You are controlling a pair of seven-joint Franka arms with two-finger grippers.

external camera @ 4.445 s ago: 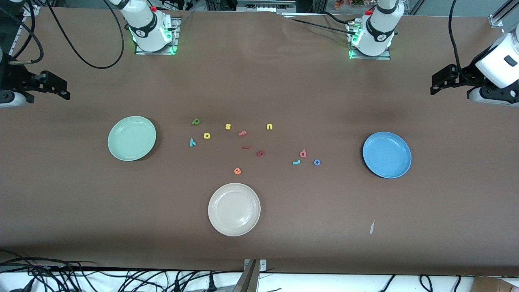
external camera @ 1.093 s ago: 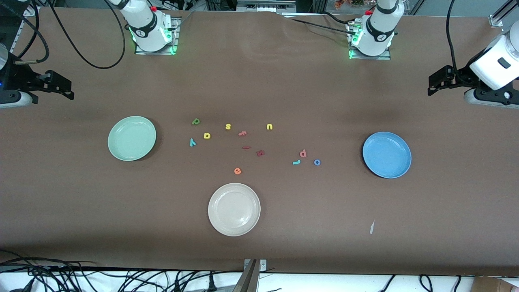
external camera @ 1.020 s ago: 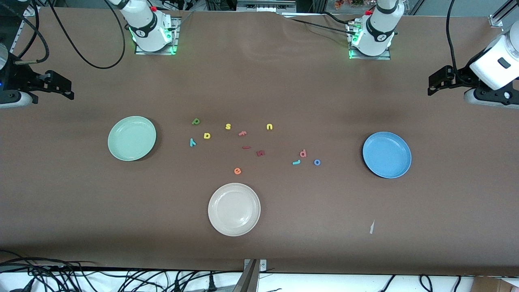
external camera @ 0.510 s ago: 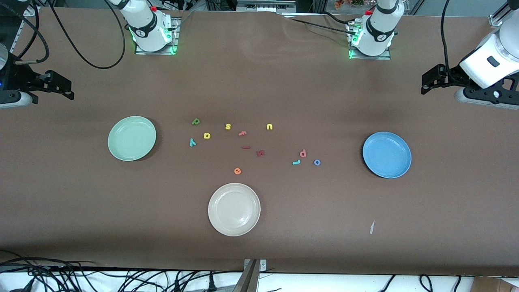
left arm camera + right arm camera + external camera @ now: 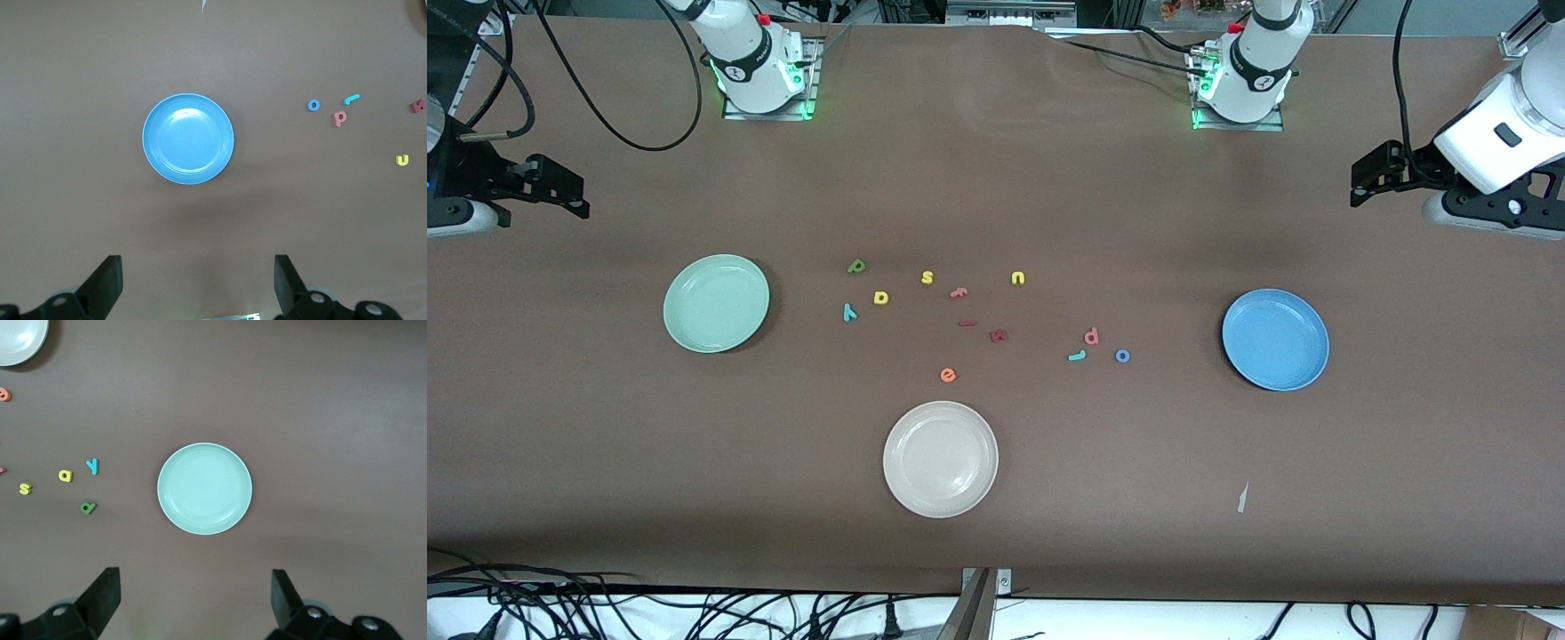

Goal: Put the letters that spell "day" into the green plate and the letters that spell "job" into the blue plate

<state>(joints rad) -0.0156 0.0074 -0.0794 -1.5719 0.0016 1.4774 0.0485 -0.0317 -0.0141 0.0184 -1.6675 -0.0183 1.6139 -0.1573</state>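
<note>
The green plate [image 5: 716, 303] [image 5: 205, 488] lies toward the right arm's end, the blue plate [image 5: 1275, 339] [image 5: 188, 139] toward the left arm's end; both hold nothing. Beside the green plate lie the olive d [image 5: 857, 266] [image 5: 88, 508], yellow a [image 5: 881, 298] [image 5: 65, 476] and teal y [image 5: 848, 312] [image 5: 93, 465]. Beside the blue plate lie the teal j [image 5: 1077, 356] [image 5: 351, 99], blue o [image 5: 1122, 356] [image 5: 313, 105] and pink b [image 5: 1091, 336] [image 5: 340, 119]. My left gripper [image 5: 1360, 182] [image 5: 197, 283] hangs open, high over its end of the table. My right gripper [image 5: 574, 196] [image 5: 195, 600] hangs open over the other end.
A cream-white plate [image 5: 940, 459] sits nearest the front camera. Mid-table lie a yellow s [image 5: 927, 277], yellow u [image 5: 1018, 278], pink f [image 5: 959, 292], two dark red letters [image 5: 998, 335] and an orange e [image 5: 948, 375]. A paper scrap [image 5: 1241, 498] lies near the front edge.
My left arm has shifted a little toward the table's middle, still open. The right arm, the letters and the plates have not moved.
</note>
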